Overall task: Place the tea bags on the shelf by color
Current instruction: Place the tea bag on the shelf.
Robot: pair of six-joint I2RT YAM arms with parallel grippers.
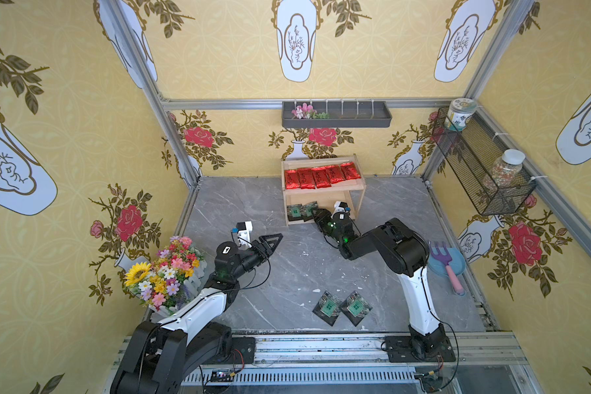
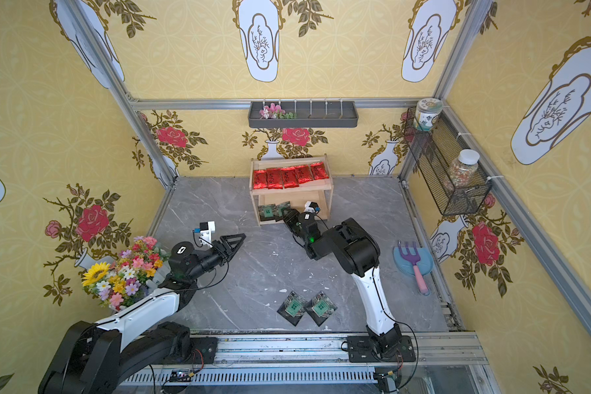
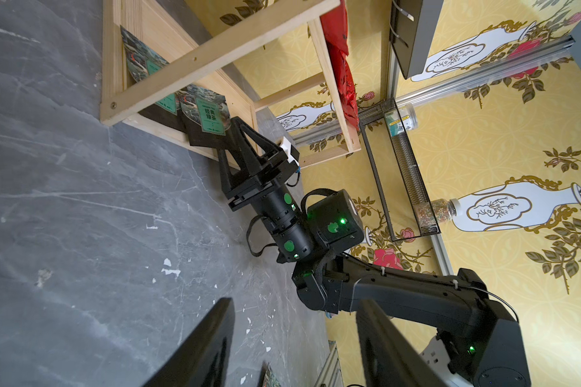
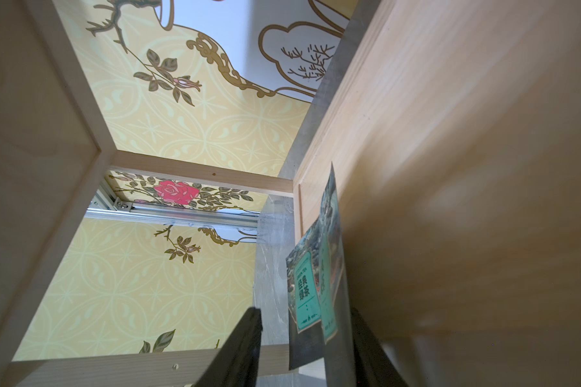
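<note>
The wooden shelf (image 1: 335, 199) stands at the back of the table. Several red tea bags (image 1: 321, 177) lie in a row on its top tier. Two dark green-labelled tea bags (image 1: 296, 212) lie on the lower tier; the nearer one (image 3: 208, 117) overhangs the front rim. My right gripper (image 1: 316, 214) is at that rim, open. In the right wrist view a green packet (image 4: 306, 291) lies loose between the fingers (image 4: 245, 345). Two more green packets (image 1: 327, 307) (image 1: 355, 306) lie on the table near the front. My left gripper (image 1: 273, 240) hovers open and empty over the table's left half.
A flower bouquet (image 1: 164, 273) stands at the left edge. A blue dish with a purple rake (image 1: 446, 262) lies at the right edge. On the walls hang a dark grey tray (image 1: 336, 114) and a wire basket (image 1: 481, 170) with jars.
</note>
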